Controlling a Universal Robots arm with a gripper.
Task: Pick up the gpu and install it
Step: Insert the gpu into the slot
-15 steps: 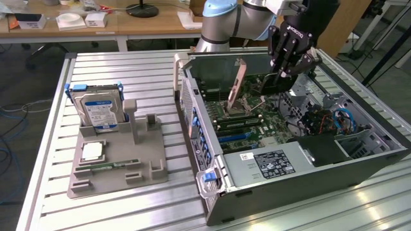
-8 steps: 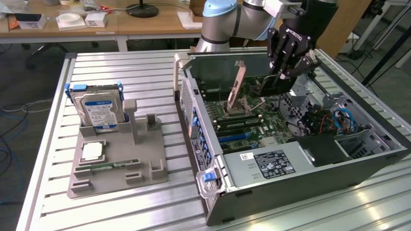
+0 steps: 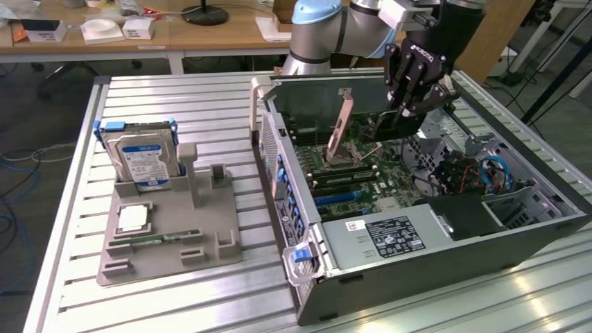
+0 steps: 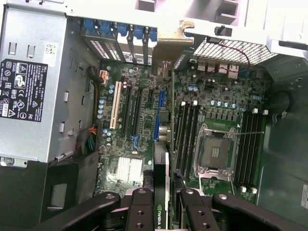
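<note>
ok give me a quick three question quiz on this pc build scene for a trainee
1. True or false: the gripper is shut on the gpu over the motherboard inside the open case.
2. Where does the hard drive stand? A) inside the case B) upright in the grey fixture C) in the gripper
3. In the exterior view, on which side of the case does the fixture lie?

Key: 1 true; 2 B; 3 the exterior view's left.
</note>
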